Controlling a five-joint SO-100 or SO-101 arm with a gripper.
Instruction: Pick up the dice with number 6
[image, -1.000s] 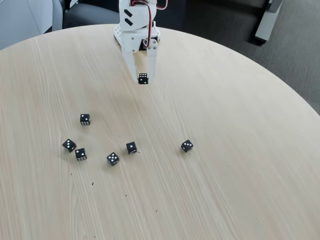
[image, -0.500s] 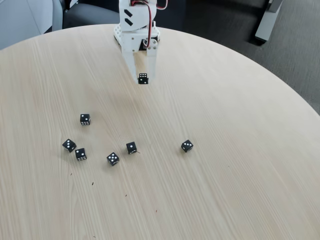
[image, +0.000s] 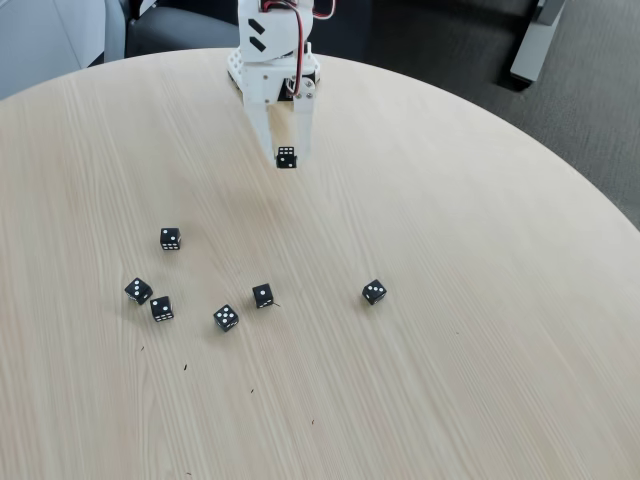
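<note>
In the fixed view my white gripper (image: 287, 161) hangs at the far side of the round table, pointing down, its fingers shut on a small black die (image: 286, 156). The face of that die toward the camera is crowded with white pips in rows, so it looks like the dice with number 6. It is held clear above the tabletop, with a faint shadow on the wood below it.
Several other black dice lie on the light wooden table (image: 470, 250): one at the left (image: 170, 239), a pair close together (image: 138, 291) (image: 161, 308), two near the middle (image: 226, 318) (image: 263, 295) and one to the right (image: 374, 291). The table edge curves off at the right.
</note>
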